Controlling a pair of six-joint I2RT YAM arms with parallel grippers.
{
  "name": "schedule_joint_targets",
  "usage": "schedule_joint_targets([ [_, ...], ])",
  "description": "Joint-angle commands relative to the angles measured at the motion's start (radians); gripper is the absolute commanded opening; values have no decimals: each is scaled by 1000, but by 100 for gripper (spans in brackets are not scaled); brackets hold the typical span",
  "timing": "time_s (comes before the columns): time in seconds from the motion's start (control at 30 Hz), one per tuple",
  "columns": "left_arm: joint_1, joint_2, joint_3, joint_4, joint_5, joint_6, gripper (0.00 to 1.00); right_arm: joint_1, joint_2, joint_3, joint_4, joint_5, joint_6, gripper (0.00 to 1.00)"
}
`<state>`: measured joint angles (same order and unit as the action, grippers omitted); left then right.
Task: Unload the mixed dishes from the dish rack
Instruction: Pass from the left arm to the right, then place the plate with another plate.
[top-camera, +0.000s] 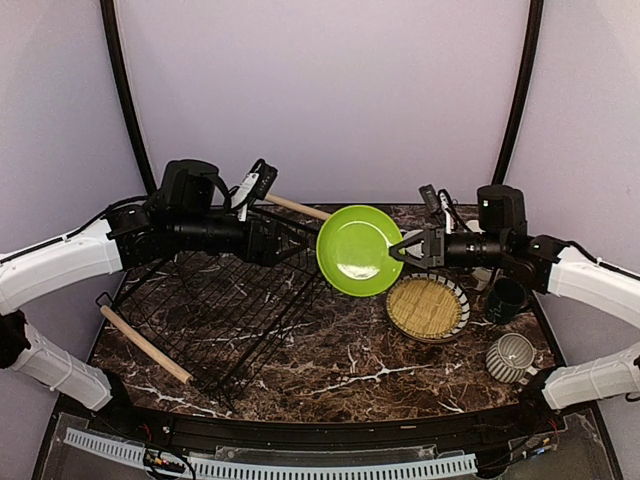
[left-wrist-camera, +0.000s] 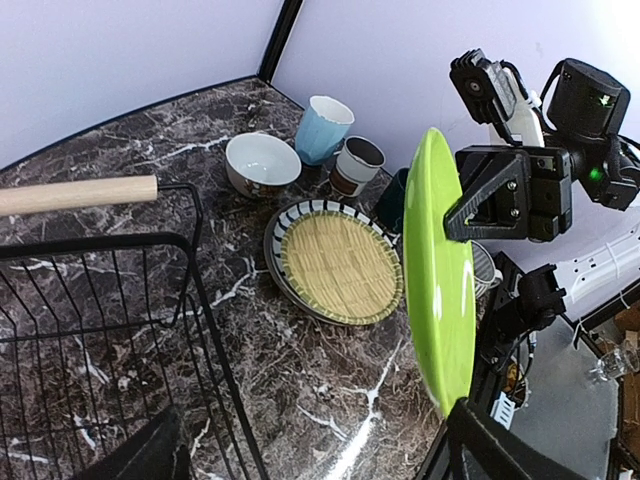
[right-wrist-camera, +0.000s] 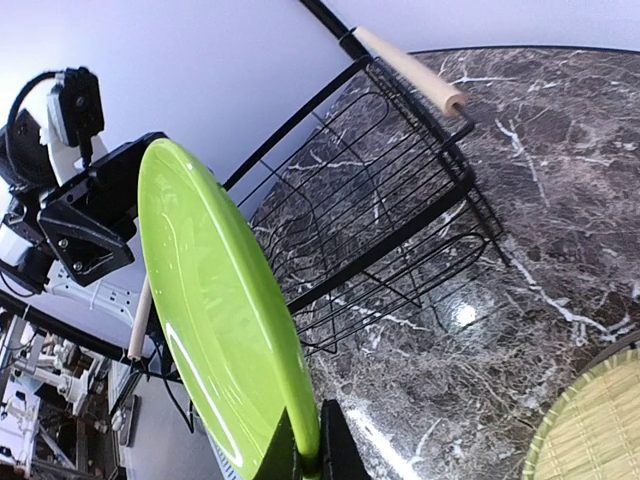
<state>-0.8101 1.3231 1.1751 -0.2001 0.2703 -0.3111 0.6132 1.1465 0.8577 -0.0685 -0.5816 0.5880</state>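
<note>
The lime green plate (top-camera: 360, 250) hangs on edge above the table between both arms. My right gripper (top-camera: 398, 248) is shut on its right rim; in the right wrist view the fingers (right-wrist-camera: 335, 445) pinch the plate (right-wrist-camera: 215, 300). My left gripper (top-camera: 300, 243) is open beside the plate's left rim; in the left wrist view its fingers (left-wrist-camera: 505, 445) stand wide apart, with the plate (left-wrist-camera: 437, 270) close by the right one. The black wire dish rack (top-camera: 220, 310) with wooden handles (top-camera: 145, 345) holds no dishes that I can see.
The olive-yellow plate (top-camera: 425, 305) lies on the striped plate (top-camera: 462, 300) right of the rack. The dark teal mug (top-camera: 505, 298) and striped mug (top-camera: 512, 355) stand at the right. The light blue cup (left-wrist-camera: 323, 128), cream bowl (left-wrist-camera: 262, 163) and small cup (left-wrist-camera: 355, 165) stand behind them.
</note>
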Motion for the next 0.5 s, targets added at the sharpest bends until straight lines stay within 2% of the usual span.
schedule_joint_targets([
  [0.0, 1, -67, -21, -32, -62, 34, 90, -70, -86, -39, 24, 18, 26, 0],
  [0.23, 1, -95, -37, -30, -96, 43, 94, -197, -196, -92, -77, 105, 46, 0],
  [0.47, 1, -94, -35, -35, -99, 43, 94, -296, -228, -122, -307, 295, 81, 0],
])
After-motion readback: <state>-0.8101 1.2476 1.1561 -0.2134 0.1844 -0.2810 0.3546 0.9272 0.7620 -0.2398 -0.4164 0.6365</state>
